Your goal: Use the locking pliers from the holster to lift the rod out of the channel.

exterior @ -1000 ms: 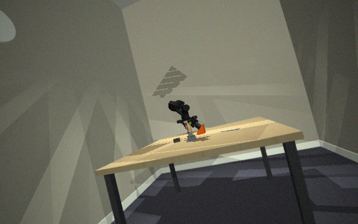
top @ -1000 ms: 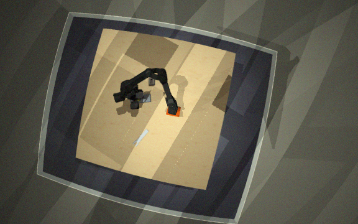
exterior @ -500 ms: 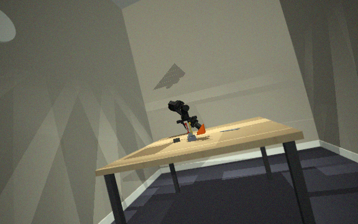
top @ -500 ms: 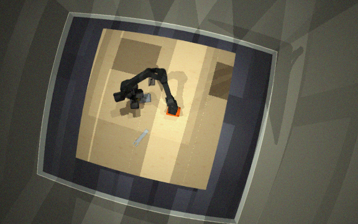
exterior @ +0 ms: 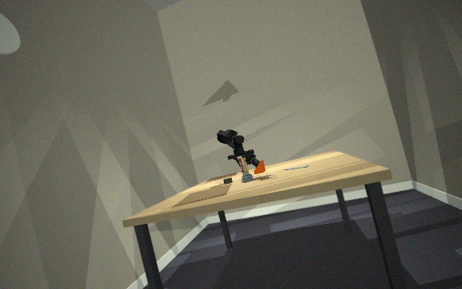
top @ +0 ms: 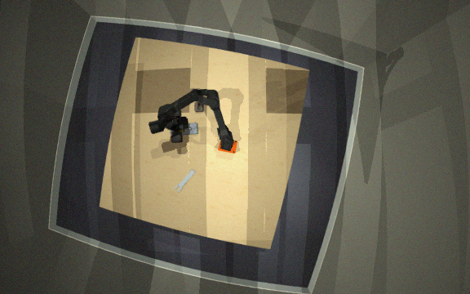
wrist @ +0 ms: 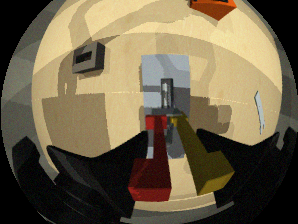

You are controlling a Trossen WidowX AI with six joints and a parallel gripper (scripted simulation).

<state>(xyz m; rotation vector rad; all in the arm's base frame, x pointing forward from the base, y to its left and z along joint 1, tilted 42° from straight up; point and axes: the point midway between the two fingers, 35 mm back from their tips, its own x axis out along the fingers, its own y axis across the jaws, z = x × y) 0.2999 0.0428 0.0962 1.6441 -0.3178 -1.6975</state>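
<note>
The locking pliers stand upright with a red handle (exterior: 243, 171) (wrist: 150, 180) and a yellow handle (wrist: 207, 170), their handles spread apart at the top. My gripper (top: 179, 130) (exterior: 241, 157) (wrist: 173, 135) is partly closed, one finger outside each handle, and shut on them. Below is the blue-grey block (top: 194, 128) (exterior: 247, 179) (wrist: 151, 65) with a narrow channel in its middle. The jaws point down at the channel. Their tips are hidden behind the pliers' body, and I cannot tell the rod apart clearly. The dark holster (top: 199, 107) (exterior: 228, 181) (wrist: 99, 58) stands aside, its slot empty.
The orange wedge (top: 221, 149) (exterior: 259, 167) (wrist: 215, 11) sits at my arm's base. A pale flat wrench (top: 185, 180) (exterior: 297, 168) (wrist: 260, 112) lies on the wooden table (top: 227, 204) (exterior: 323, 177), well away from the block. The holster is close to the block.
</note>
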